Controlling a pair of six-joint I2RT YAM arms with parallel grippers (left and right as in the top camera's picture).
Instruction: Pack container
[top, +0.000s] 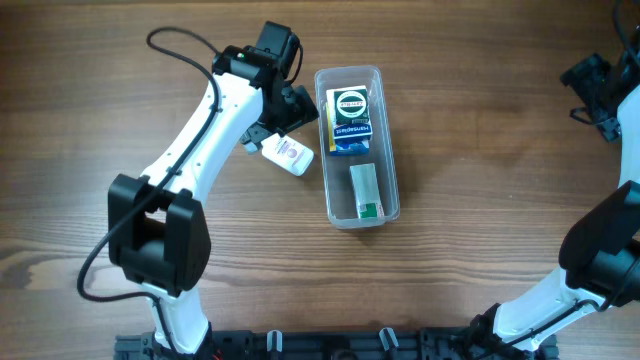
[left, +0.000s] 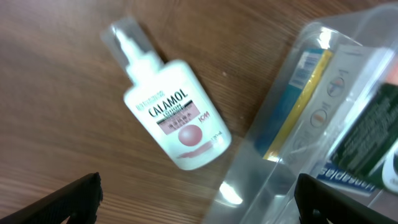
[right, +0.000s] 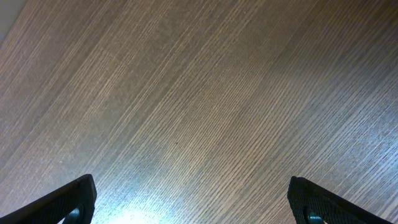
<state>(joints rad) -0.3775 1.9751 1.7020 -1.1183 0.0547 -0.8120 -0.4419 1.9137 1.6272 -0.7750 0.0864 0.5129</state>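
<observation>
1. Hovering over the lotion bottle (left: 171, 115), the left claw (left: 202, 198) is released, its fingers spread wide and gripping nothing.
2. The bottle lies flat on the desk (top: 480, 230), just beside the left wall of the container (top: 357, 222). Whether they touch cannot be told.
3. The container sits mid-desk and holds a blue box (top: 350, 118) at the far end and a small green-tipped box (top: 366, 191) at the near end.
4. The right claw (right: 196, 202) is also released, over bare wood and well apart from everything.
5. Step in hand, as judged: picking up the bottle. The next move calls for lowering, straddling the bottle's body, clenching, then lifting it over the wall. Free room inside looks scarce.
</observation>
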